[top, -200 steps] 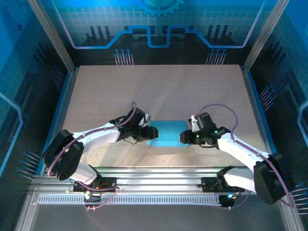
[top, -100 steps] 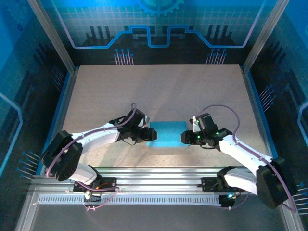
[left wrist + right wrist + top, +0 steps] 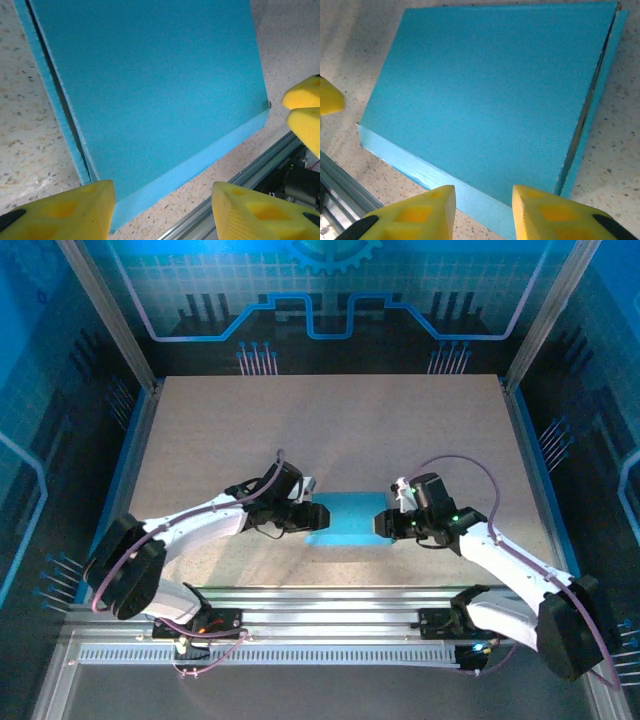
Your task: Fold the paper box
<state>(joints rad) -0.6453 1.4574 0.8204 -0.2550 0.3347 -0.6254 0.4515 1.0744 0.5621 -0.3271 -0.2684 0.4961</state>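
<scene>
Paper box [image 3: 350, 517] lies flat and closed on the speckled table [image 3: 330, 420], blue side up. It sits a little near of centre, just far of the metal rail [image 3: 330, 605] at the near edge. It rests between the two grippers, one at its left end and one at its right.

The left gripper [image 3: 318, 515] is at the box's left end. In the left wrist view its yellow fingers [image 3: 65, 212] stand well apart, released, with a near corner of the box [image 3: 150, 90] in the gap between them. Nothing is clamped.

The right gripper [image 3: 382, 524] is at the box's right end. In the right wrist view its fingers [image 3: 415, 215] stand closer together, yet a clear gap remains, and the box's pale side wall [image 3: 435, 175] runs into it. They may be brushing the cardboard, but the angle is too poor to say.

Along each short edge a dark slit [image 3: 592, 90] separates a narrow strip from the top panel.
</scene>
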